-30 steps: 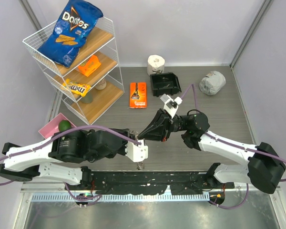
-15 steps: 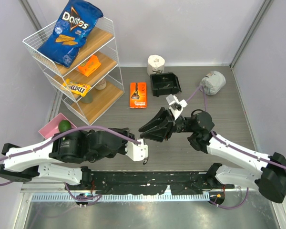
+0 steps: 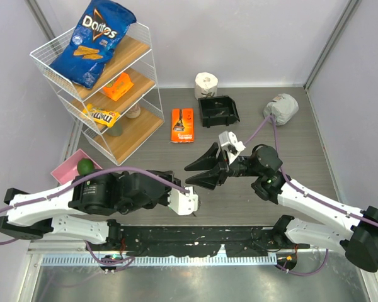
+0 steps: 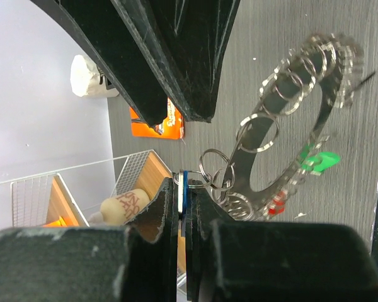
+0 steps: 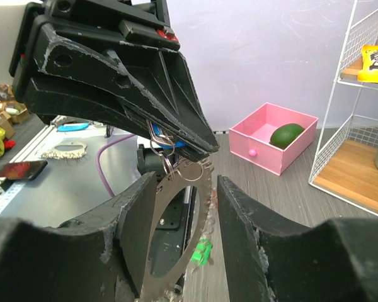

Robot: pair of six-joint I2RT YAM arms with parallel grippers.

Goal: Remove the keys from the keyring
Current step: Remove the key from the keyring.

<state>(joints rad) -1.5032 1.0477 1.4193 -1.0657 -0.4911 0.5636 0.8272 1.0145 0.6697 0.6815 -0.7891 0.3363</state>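
Left fingers clamp the blue key, keyring hanging just past them. My right fingers are spread apart near it. Beyond them, the pink tray holds a green fruit, an avocado I think.

Keyring runs off the right wrist view at 6 o'clock; left gripper hides most of blue key

Was a robotics lab cell: plain panel walls, aluminium rail at desk edge, snack props on wire rack.
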